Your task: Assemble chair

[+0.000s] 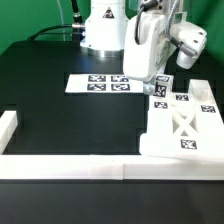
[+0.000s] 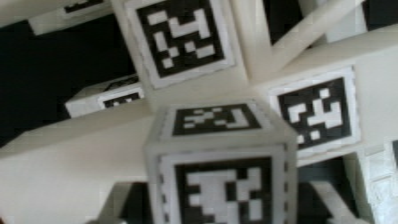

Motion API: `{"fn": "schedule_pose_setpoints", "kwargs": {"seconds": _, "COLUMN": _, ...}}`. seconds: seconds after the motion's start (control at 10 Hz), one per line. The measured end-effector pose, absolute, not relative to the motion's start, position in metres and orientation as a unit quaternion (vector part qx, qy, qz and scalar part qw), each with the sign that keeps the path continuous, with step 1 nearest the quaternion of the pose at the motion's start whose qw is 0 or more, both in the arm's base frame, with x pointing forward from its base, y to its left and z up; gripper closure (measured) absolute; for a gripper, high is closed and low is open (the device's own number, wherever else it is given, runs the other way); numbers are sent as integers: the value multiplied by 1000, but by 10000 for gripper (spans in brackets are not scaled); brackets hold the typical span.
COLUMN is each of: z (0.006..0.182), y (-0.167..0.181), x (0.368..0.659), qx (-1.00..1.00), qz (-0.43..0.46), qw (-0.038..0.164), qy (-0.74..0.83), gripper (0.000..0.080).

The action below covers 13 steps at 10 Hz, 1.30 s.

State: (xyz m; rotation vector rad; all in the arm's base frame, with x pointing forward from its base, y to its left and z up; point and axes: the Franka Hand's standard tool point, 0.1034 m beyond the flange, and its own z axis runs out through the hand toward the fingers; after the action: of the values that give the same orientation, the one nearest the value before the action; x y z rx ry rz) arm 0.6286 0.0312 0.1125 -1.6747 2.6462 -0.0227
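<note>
At the exterior view's left we see a white rail [image 1: 10, 128] edging the black tabletop [image 1: 70, 120], running along the near side too. Further right, at the back, the marker board [image 1: 98, 83] lies flat by the arm's base. Right again, our claw [image 1: 150, 88] hangs low over the chair [image 1: 185, 128], which sits in the near corner at the exterior view's right, against the rail: a cross-braced frame lying flat, with tagged blocks behind it.

The claw is about a third open, and we cannot make out its fingertips. In the wrist view a tagged block [image 2: 217, 165] fills the foreground just under the camera, with braces and more tags beyond. So we judge that it grips a small part, likely a leg, though the contact itself is hidden.

The step looks like fitting that part to the frame. The next move calls for careful alignment and steady pressing or twisting.
</note>
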Motion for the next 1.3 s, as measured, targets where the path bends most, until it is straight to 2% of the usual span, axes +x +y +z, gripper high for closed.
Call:
{"fn": "schedule_pose_setpoints", "kwargs": {"seconds": 0.5, "z": 112, "y": 31, "x": 629, "qx": -542, "qz": -7, "qw": 7, "qy": 840, "gripper": 514}}
{"fn": "schedule_pose_setpoints", "kwargs": {"seconds": 0.6, "z": 112, "y": 31, "x": 629, "qx": -542, "qz": -7, "qw": 6, "qy": 840, "gripper": 291}}
{"fn": "schedule_pose_setpoints", "kwargs": {"seconds": 0.7, "z": 112, "y": 31, "x": 629, "qx": -547, "qz": -7, "qw": 6, "qy": 837, "gripper": 291}}
{"fn": "schedule_pose_setpoints", "kwargs": {"seconds": 0.8, "z": 112, "y": 32, "x": 629, "qx": -550, "qz": -7, "qw": 6, "qy": 835, "gripper": 180}}
{"fn": "schedule_pose_setpoints", "kwargs": {"seconds": 1.1, "z": 123, "y": 36, "x": 627, "qx": -590, "qz": 2, "qw": 7, "qy": 808, "gripper": 151}}
{"fn": "schedule_pose_setpoints", "kwargs": {"seconds": 1.3, "z": 135, "y": 42, "x": 622, "qx": -600, "qz": 1, "qw": 21, "qy": 799, "gripper": 151}}
